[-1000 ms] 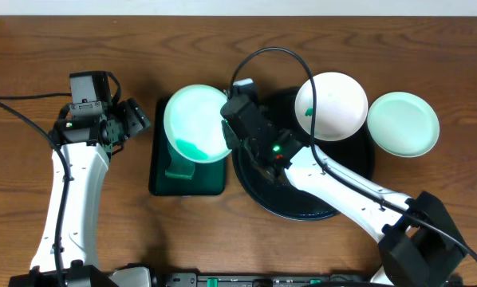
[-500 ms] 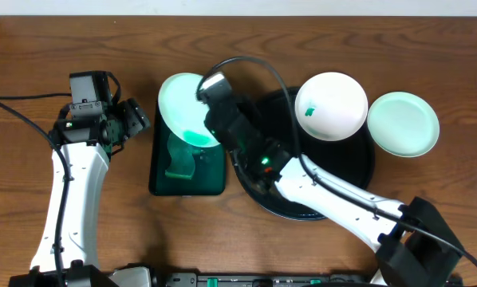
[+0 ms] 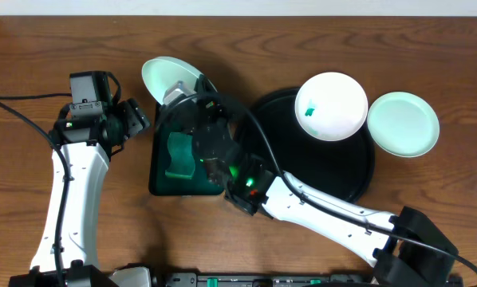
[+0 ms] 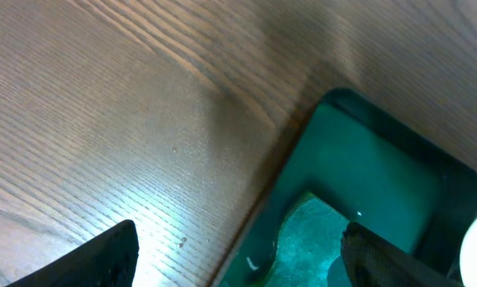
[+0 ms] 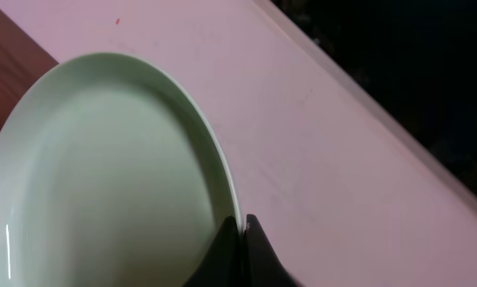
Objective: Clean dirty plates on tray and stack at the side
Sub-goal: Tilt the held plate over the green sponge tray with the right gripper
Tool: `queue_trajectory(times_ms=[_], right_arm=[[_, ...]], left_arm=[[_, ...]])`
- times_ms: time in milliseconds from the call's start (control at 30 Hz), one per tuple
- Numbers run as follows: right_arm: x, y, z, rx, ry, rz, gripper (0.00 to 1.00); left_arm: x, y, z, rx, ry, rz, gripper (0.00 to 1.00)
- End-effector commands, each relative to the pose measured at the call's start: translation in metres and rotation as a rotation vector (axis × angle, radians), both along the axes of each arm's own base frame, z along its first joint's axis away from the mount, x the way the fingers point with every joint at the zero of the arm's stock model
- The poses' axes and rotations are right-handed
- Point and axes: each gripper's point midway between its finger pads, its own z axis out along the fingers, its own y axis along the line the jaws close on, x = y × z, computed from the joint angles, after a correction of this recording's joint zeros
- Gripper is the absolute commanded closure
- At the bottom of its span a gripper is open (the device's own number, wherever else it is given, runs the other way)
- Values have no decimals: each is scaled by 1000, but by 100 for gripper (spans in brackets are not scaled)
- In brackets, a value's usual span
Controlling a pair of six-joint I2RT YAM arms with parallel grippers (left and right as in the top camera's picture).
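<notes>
Top-down overhead, close right wrist share one plate

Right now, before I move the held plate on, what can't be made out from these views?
The held plate: tilted in the overhead view and partly behind the right arm; the right wrist view crops its lower face, so a smudge there can't be checked.
The green tray: right side under that arm overhead; the left wrist view shows two corners only.
The black tray: left part hidden by the same arm overhead.
</notes>
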Motion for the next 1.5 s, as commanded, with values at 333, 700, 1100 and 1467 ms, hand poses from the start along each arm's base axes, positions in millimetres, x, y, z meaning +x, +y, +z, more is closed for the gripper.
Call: queue_trajectory(times_ms=[333,700,1100,1467], right_arm=[[-9,2,22,-26,-48,4,99],[-10,3,22,-27,-48,7,99],[-10,3,22,-27,-47,7,99],[-9,2,15,-13,-20,3,99]], left_arm=[[2,3,5,8,-10,9,18],[2,3,5,8,-10,9,18],[2,3,5,8,-10,9,18],[2,3,5,8,-10,9,18]])
